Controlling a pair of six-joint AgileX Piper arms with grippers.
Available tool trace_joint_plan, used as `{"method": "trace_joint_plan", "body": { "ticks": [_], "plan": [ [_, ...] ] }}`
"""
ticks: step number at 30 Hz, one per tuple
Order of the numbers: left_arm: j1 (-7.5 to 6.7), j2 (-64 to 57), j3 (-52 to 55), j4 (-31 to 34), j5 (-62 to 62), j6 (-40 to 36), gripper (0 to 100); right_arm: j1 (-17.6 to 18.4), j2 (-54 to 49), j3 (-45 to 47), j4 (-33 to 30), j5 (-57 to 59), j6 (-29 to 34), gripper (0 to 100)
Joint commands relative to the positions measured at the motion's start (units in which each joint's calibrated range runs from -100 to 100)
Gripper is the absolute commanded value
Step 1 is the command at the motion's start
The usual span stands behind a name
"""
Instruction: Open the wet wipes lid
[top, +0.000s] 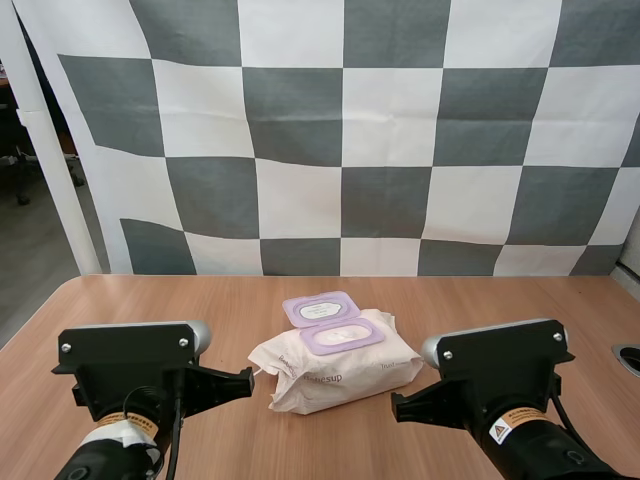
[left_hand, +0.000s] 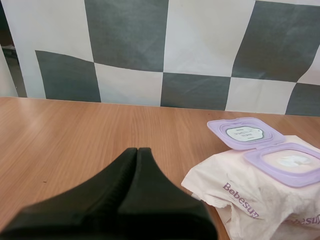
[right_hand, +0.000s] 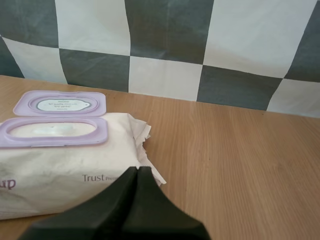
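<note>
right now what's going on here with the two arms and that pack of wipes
Nothing is being handled at this moment. The pack of wipes lies on the table between the two arms, and its purple lid is already open, folded back behind the opening. The left gripper and the right gripper are both shut on nothing, each short of the pack on its own side.

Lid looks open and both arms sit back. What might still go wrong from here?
1. The lid lies flipped back, but it is hinged, so a nudge might swing it shut.
2. The wet wipes pack is soft and lies loose on the table, between the shut left gripper and the shut right gripper. Either one moving forward would likely shove it rather than grip it.
</note>
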Motion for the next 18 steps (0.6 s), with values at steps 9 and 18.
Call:
{"method": "trace_joint_plan", "body": {
  "ticks": [9, 18],
  "plan": [
    [0.06, 0.0, 0.0, 0.0, -0.4, 0.0, 0, 0.0, 0.0, 0.0, -1.1, -0.6, 1.4, 0],
    [0.06, 0.0, 0.0, 0.0, -0.6, 0.0, 0, 0.0, 0.0, 0.0, -1.1, -0.6, 1.4, 0]
  ]
}}
